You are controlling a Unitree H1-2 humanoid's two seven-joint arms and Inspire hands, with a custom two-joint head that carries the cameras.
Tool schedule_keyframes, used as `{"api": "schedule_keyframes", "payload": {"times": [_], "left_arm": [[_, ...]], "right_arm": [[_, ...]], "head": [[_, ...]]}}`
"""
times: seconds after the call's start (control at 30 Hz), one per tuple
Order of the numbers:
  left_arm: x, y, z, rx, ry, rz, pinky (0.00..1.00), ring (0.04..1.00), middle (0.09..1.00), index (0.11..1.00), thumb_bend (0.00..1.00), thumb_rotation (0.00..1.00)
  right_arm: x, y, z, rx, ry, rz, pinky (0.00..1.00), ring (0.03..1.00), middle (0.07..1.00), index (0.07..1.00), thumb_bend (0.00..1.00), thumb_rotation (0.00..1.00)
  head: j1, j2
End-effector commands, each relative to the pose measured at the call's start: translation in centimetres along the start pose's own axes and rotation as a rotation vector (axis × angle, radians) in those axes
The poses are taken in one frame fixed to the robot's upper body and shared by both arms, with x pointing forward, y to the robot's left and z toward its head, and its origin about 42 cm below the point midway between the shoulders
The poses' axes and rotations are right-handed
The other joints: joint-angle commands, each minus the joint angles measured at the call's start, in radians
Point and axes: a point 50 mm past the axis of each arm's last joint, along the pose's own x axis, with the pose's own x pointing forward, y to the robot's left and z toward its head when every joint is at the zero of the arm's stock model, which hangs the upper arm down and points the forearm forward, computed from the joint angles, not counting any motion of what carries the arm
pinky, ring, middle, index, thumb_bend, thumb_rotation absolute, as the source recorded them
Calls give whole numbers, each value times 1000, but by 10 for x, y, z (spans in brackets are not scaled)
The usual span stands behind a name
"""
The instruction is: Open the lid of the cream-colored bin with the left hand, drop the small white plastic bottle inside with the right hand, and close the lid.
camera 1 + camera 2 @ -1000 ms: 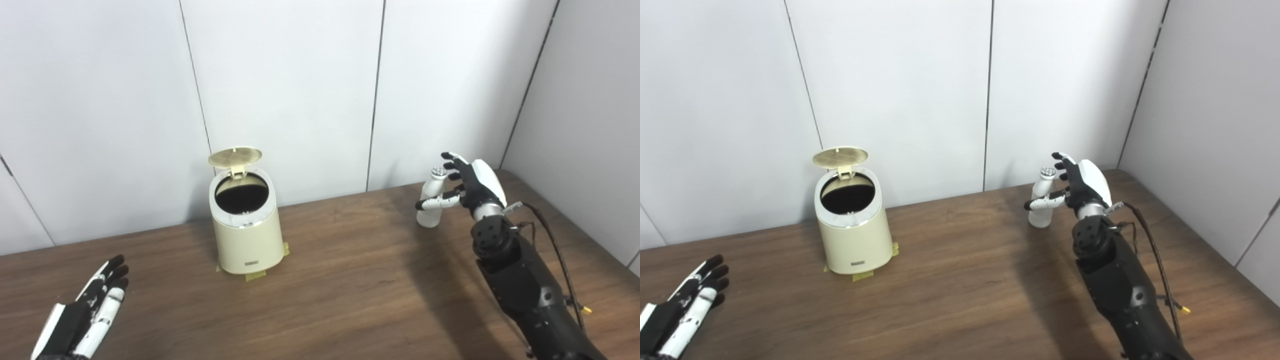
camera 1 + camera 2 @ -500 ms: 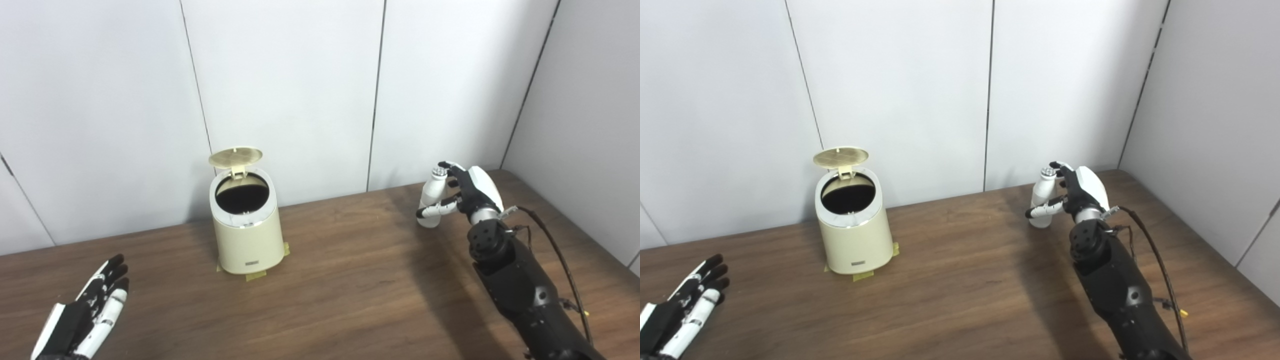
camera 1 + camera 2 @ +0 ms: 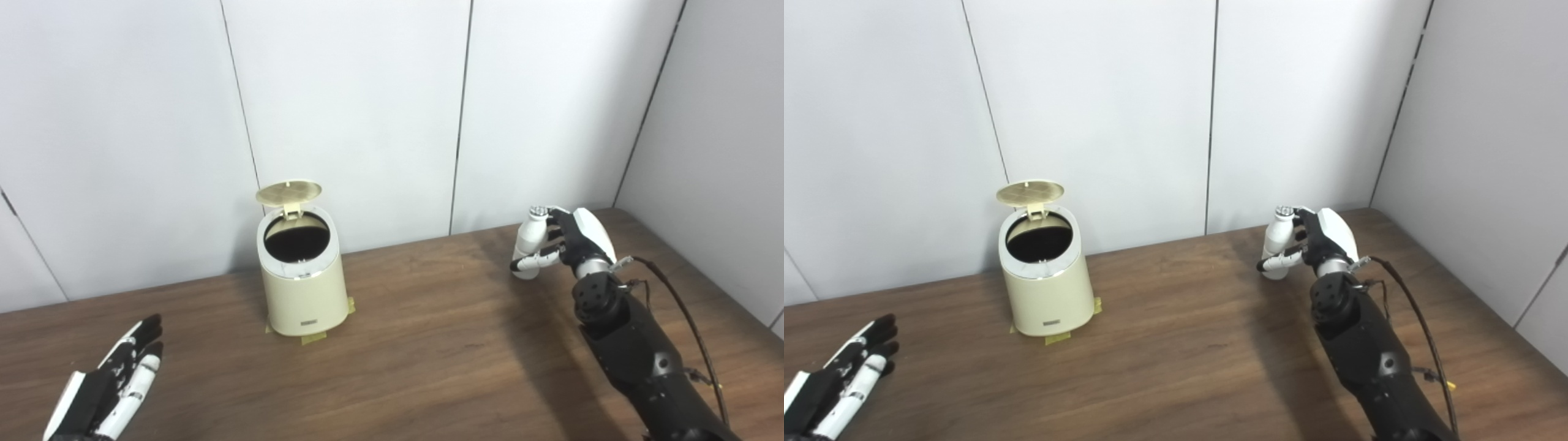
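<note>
With the right hand (image 3: 572, 242) curling around the upright white bottle (image 3: 528, 245) at the table's (image 3: 429, 355) far right, I would firm that grip before lifting toward the open-lidded cream bin (image 3: 302, 282); left hand (image 3: 107, 392) idle, fingers extended, empty.

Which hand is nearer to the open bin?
Left. The left hand lies open, near and leftward of the bin; the right hand is far rightward at the bottle.

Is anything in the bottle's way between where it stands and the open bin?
Nothing visible. The white bottle, with the right hand around it, and the bin have only bare table between them, and the lid stands open.
</note>
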Motion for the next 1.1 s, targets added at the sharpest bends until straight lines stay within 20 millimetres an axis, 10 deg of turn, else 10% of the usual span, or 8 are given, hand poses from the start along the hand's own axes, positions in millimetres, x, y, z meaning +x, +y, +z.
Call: {"api": "schedule_keyframes", "payload": {"times": [0.0, 0.13, 0.63, 1.07], "left_arm": [[3, 6, 16, 37, -69, 12, 898, 921, 932, 938, 197, 662], [2, 6, 14, 26, -69, 11, 901, 925, 931, 935, 209, 677], [1, 5, 11, 72, -68, 12, 931, 918, 916, 910, 220, 734], [0, -4, 5, 96, -69, 1, 948, 932, 914, 901, 200, 727]], "right_arm": [[14, -20, 22, 39, -84, -92, 478, 536, 554, 677, 676, 0], [15, -16, 21, 39, -91, -122, 515, 463, 448, 558, 527, 0], [11, -13, 22, 39, -134, -157, 468, 437, 457, 531, 518, 0], [-24, -29, 88, 103, -384, -229, 395, 414, 483, 498, 520, 0]], "head": [[0, 1], [0, 3], [20, 3], [103, -3]]}}
